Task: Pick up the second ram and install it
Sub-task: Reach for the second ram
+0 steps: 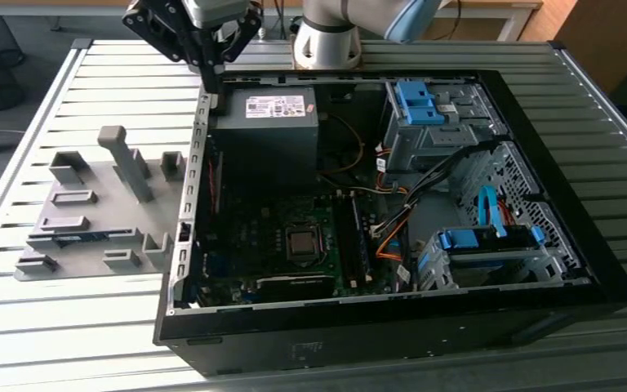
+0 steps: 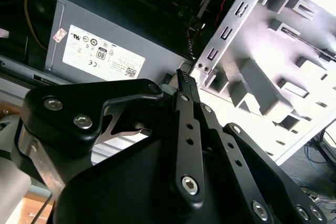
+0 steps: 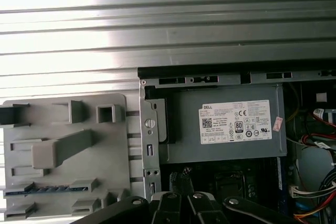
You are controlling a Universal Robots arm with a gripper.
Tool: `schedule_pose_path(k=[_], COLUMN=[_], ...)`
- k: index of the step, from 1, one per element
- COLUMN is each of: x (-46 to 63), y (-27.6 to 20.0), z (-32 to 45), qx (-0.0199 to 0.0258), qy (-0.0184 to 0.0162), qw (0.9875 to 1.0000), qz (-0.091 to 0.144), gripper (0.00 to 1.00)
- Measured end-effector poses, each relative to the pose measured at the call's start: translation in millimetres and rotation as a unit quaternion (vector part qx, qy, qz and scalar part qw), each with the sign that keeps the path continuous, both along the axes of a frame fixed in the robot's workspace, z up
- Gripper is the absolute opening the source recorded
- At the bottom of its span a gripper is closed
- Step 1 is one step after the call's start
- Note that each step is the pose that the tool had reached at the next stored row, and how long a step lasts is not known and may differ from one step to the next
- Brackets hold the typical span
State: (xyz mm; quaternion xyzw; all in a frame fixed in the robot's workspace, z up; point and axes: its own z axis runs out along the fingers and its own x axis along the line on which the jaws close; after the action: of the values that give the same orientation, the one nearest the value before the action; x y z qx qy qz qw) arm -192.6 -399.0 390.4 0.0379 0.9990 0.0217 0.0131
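We see the gripper (image 1: 215, 85) in the upper left of the exterior view, hanging close over the rear corner of the open computer case (image 1: 401, 339), beside the grey power supply (image 1: 264, 131). In the second wrist view its fingers (image 2: 188, 129) lie pressed together to one narrow tip, with nothing held between them. The second ram (image 1: 82, 238) sits in a slot of the grey holder plate (image 1: 101, 200) on the slatted table (image 1: 74, 327), at the exterior view's left, well apart from the gripper.
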Motion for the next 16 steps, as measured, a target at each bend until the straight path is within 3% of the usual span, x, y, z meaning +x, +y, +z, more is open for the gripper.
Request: schedule_pose_path(k=[16], x=[-20.1], y=[0.0], z=[-0.4], qx=[0.0000], qy=[0.0000], qw=[1.0000], qz=[0.000], gripper=[0.11])
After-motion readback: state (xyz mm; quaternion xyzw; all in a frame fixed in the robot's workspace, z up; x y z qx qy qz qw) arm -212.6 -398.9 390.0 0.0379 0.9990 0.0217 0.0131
